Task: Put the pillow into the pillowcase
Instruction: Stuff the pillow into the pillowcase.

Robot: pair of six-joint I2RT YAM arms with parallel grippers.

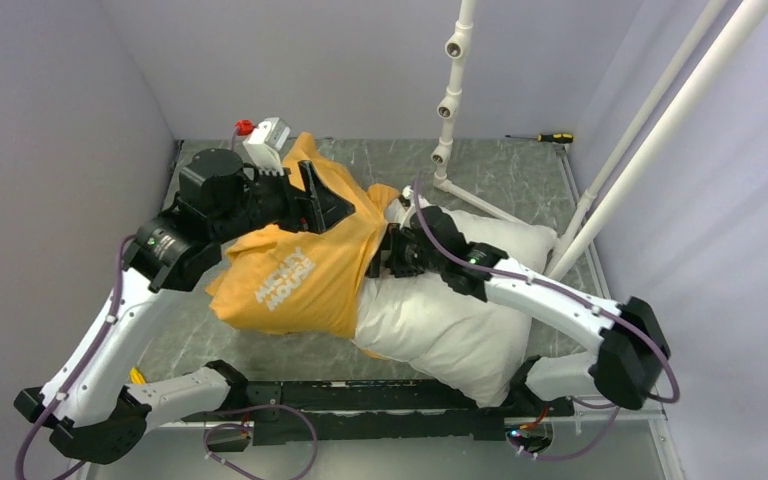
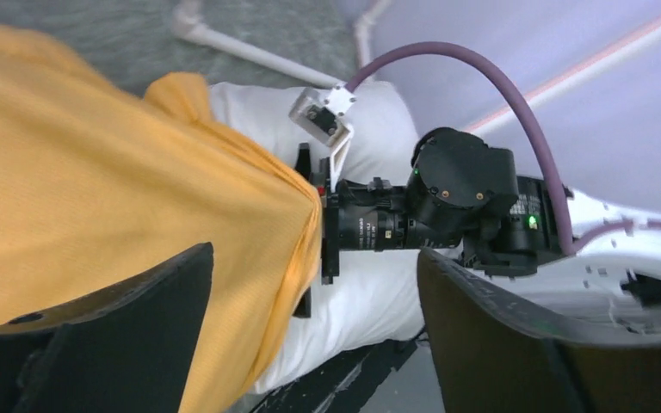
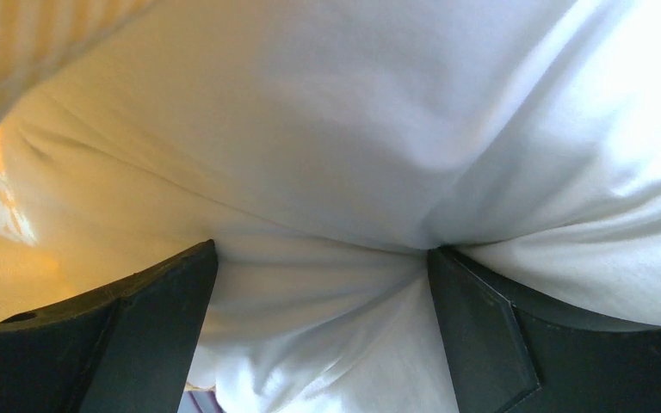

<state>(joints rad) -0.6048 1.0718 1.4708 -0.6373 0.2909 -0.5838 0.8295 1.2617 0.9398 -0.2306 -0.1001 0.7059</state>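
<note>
"Where's the pillow (image 1: 450, 320)?"

"Lower right of the top view. Its left end is tucked under the orange pillowcase (image 1: 300, 270)."

"And your grippers?"

"My left gripper (image 2: 314, 254) is spread wide, holding nothing. My right gripper (image 3: 320, 249) is spread too, pushed into the pillow."

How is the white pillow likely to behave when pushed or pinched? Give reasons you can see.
Probably soft and yielding: the pillow creases and dents between the fingers of the right gripper. Likely floppy if lifted by one end, given its uneven, bulging outline. Its smooth fabric may slip from a shallow pinch.
</note>
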